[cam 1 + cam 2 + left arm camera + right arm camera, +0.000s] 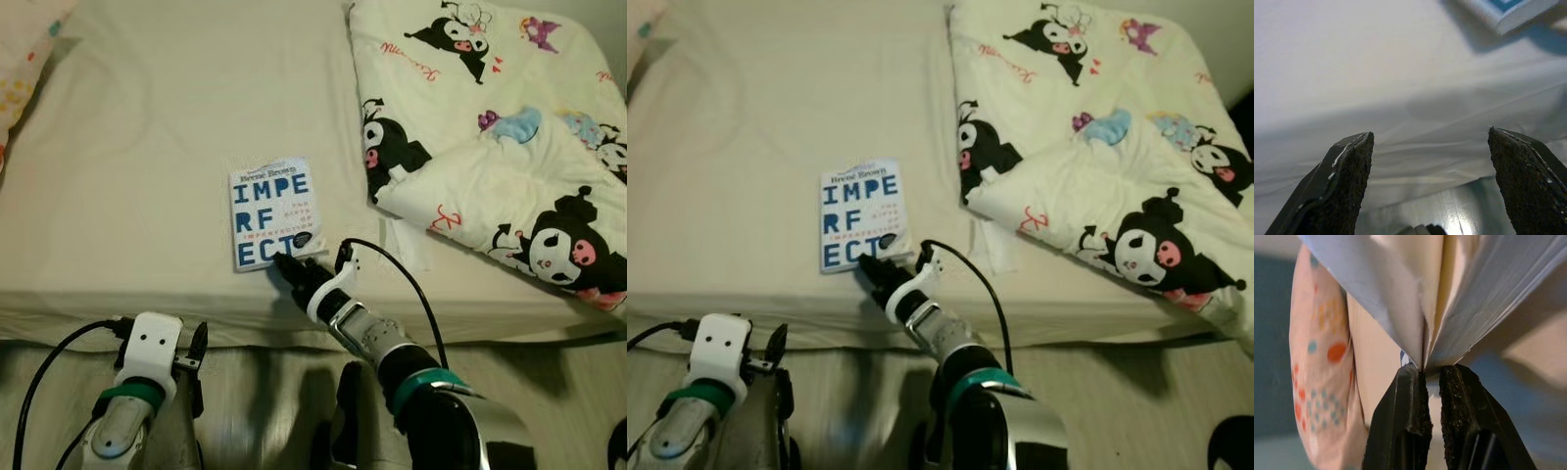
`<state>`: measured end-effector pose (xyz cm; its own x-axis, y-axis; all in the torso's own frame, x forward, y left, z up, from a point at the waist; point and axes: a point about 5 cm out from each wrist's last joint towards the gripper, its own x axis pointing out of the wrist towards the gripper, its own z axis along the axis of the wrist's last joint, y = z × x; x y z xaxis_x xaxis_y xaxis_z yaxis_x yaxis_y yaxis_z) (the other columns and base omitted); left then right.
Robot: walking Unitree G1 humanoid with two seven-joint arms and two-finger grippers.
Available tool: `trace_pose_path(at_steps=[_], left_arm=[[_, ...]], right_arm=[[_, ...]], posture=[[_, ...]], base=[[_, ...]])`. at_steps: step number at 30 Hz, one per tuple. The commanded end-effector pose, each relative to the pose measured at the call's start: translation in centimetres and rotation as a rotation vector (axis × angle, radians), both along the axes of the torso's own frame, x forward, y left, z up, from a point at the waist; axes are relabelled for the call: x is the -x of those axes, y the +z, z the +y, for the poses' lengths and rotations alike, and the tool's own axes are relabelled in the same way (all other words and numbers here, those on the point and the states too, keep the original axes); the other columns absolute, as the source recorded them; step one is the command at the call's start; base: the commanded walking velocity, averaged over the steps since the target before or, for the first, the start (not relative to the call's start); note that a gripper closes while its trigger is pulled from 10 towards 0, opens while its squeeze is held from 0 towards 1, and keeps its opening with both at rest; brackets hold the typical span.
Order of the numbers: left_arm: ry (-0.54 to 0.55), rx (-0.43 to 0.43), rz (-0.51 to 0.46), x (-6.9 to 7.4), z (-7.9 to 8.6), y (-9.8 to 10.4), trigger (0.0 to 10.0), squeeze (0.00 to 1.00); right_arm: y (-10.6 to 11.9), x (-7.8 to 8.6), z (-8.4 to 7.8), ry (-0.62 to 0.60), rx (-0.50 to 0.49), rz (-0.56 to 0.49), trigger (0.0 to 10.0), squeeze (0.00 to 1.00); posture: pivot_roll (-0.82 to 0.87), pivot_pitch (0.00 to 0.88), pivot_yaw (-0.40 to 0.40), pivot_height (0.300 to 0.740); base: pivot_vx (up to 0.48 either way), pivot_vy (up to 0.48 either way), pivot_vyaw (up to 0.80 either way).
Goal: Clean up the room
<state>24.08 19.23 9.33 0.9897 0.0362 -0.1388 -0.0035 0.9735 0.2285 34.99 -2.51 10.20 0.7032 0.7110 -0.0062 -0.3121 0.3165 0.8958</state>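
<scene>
A cream, lightly wrinkled bed sheet (137,147) spreads away from the right tool (284,262) on every side but the near one, where its front edge drops to a pale plank floor (260,387) under the tool's arm. Beyond the tool and to its right lies a rumpled cream quilt printed with black-and-white cartoon figures (490,127), one corner folded over itself. Far off to the tool's left, at the bed's far corner, sits a pale pillow with orange, yellow and teal dots (24,59).

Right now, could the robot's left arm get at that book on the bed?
Probably yes. The left gripper hangs open below the bed's near edge, with bare sheet between it and the book. The right gripper already pinches the book's near corner.
</scene>
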Motion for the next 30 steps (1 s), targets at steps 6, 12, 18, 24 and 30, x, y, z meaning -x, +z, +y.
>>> trace_pose_path(at_steps=[6,12,18,24,30], left_arm=[[-0.007,0.010,0.024,0.0,-0.2,-0.9,10.0,0.00],[-0.008,0.008,0.012,-0.3,-0.1,-0.8,10.0,0.00],[0.023,0.152,0.031,-0.7,0.0,-1.5,10.0,0.00],[0.107,0.645,-0.041,-2.0,0.5,-2.1,10.0,1.00],[0.194,0.884,-0.104,-2.6,2.0,-2.9,10.0,1.00]], right_arm=[[0.8,2.4,5.3,0.301,0.010,-0.109,0.0,0.00],[-0.1,1.9,4.9,0.188,0.188,-0.091,0.0,0.00],[0.0,1.2,4.0,0.103,0.196,-0.070,0.0,0.00],[0.7,0.9,4.0,0.102,0.168,-0.087,0.0,0.00],[1.3,0.6,4.0,0.097,0.125,-0.094,0.0,0.00]], posture=[[0.16,0.159,-0.128,0.566],[0.16,0.157,-0.128,0.566],[0.16,0.148,-0.136,0.566],[0.15,0.151,-0.135,0.566],[0.15,0.151,-0.133,0.566]], base=[[0.000,0.000,0.00],[0.000,0.000,0.00],[0.000,0.000,0.00],[0.000,0.000,0.00],[0.000,0.000,0.00]])
